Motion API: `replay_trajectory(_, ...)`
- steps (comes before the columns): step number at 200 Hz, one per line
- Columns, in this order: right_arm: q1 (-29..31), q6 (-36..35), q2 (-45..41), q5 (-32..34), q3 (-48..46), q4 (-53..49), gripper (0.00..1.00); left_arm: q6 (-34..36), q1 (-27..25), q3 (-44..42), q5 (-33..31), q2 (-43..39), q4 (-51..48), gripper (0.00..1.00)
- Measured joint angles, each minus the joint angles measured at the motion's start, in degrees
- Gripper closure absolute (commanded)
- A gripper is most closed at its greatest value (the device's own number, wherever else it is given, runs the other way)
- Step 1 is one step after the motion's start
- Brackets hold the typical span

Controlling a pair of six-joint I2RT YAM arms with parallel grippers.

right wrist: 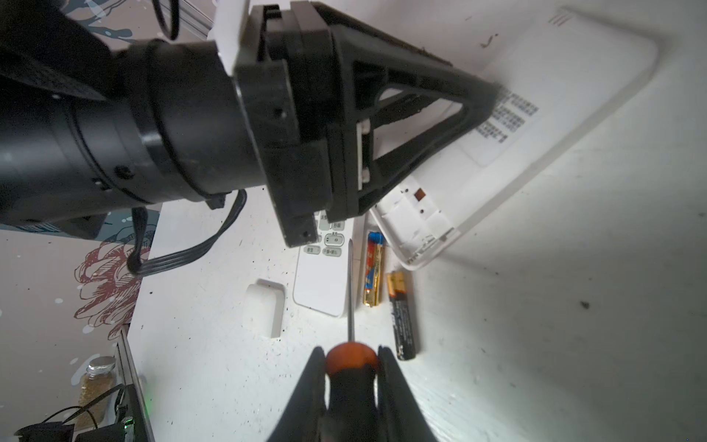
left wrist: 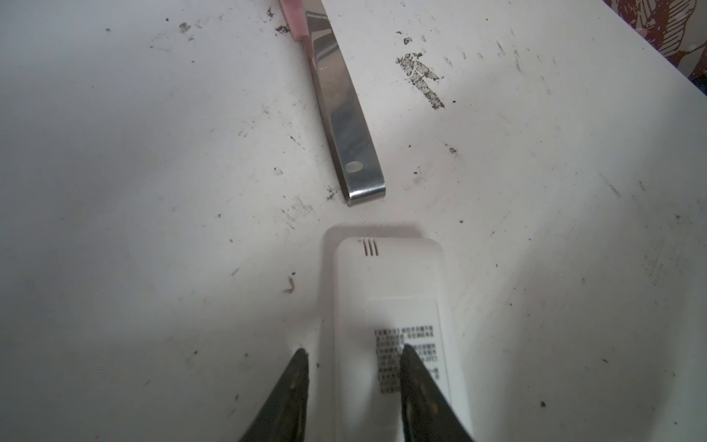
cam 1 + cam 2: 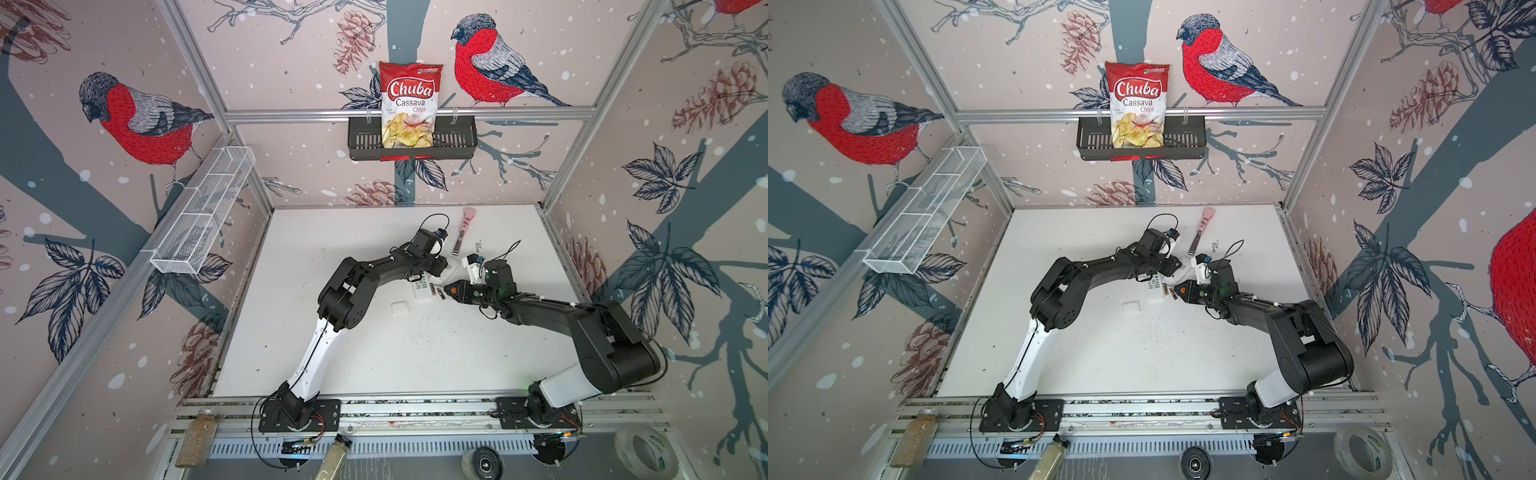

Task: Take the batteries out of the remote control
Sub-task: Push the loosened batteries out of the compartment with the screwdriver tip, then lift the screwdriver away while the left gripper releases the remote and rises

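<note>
1. L wrist view: left gripper (image 2: 354,358) is at the remote (image 2: 386,275), which lies back up on the table (image 2: 134,172).
   - Jaws are part way apart. One tip is down on the printed label and the other sits just off the remote's long edge, so they're not squeezed across the body.
   - A metal tool (image 2: 340,114) w/ pink handle lies near the remote's slotted end, not touching it.
2. R wrist view: right gripper (image 1: 351,354) is clenched on the screwdriver (image 1: 350,302).
   - The orange handle end sits between the pads. The shaft runs along the edge of the 2nd remote (image 1: 323,283), which lies buttons up.
   - The batteries (image 1: 373,269) are out of the remote, flat on the table. The gold battery (image 1: 372,283) lies just beside the shaft. The black battery (image 1: 401,317) is next to it, staggered toward the gripper. Can't tell if the two touch.
   - Both lie near the remote's open end, where the compartment (image 1: 413,214) shows its contacts.
   - A white lid (image 1: 266,308) lies flat on the far side of the 2nd remote from the batteries.
   - One left-gripper finger shows w/ its tip on the remote's label.
3. Both top views: the arms meet mid-table toward the rear, w/ the grippers close together over the remotes.
   - The batteries show only as tiny dark sticks between the 2nd remote and the right gripper.
   - The metal tool lies behind them.
   - A chips bag (image 3: 409,104) stands in a black basket (image 3: 361,141) on the rear wall.
   - A wire basket (image 3: 199,216) hangs on the left wall.
</note>
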Motion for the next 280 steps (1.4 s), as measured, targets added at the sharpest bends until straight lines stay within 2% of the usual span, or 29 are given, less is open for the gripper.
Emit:
replay_trajectory(37, -0.6, 0.0, -2.2, 1.0, -0.5, -0.6, 0.92, 0.0, 0.0, -0.4, -0.1, -0.3, 0.1, 0.61)
replay_trajectory(54, -1.8, 0.0, -3.5, 2.0, -0.9, -0.9, 0.92, -0.1, 0.1, -1.4, -0.6, -1.4, -0.4, 0.57)
replay_trajectory(71, -3.3, 0.2, -5.1, 2.8, -1.5, -1.5, 0.92, -0.2, 0.5, -2.2, -1.7, -2.9, -2.2, 0.50)
replay_trajectory(102, -6.2, 0.5, -9.4, 5.2, -2.9, -3.1, 0.91, -0.5, 1.6, -2.3, -4.9, -5.3, -8.0, 0.27)
replay_trajectory(147, -7.2, 1.7, -14.7, 14.7, -4.0, -5.9, 0.88, -1.0, 1.9, -1.1, -8.3, -9.3, -10.8, 0.06)
replay_trajectory(174, -7.0, 1.7, -14.3, 21.2, -4.0, -7.9, 0.86, -1.6, 1.5, -4.6, -10.8, -12.4, -10.2, 0.04)
replay_trajectory(213, -4.9, 1.5, -12.4, 27.1, -4.0, -8.0, 0.81, -3.0, 1.4, -10.1, -13.9, -16.6, -9.0, 0.04)
replay_trajectory(250, -0.4, 1.3, -8.2, 30.3, -2.6, -8.1, 0.77, -3.6, 1.4, -14.6, -15.5, -20.3, -7.4, 0.04)
replay_trajectory(280, 1.6, 1.2, -5.0, 32.3, -1.3, -7.5, 0.70, -4.2, 1.3, -18.6, -16.2, -22.8, -6.7, 0.04)
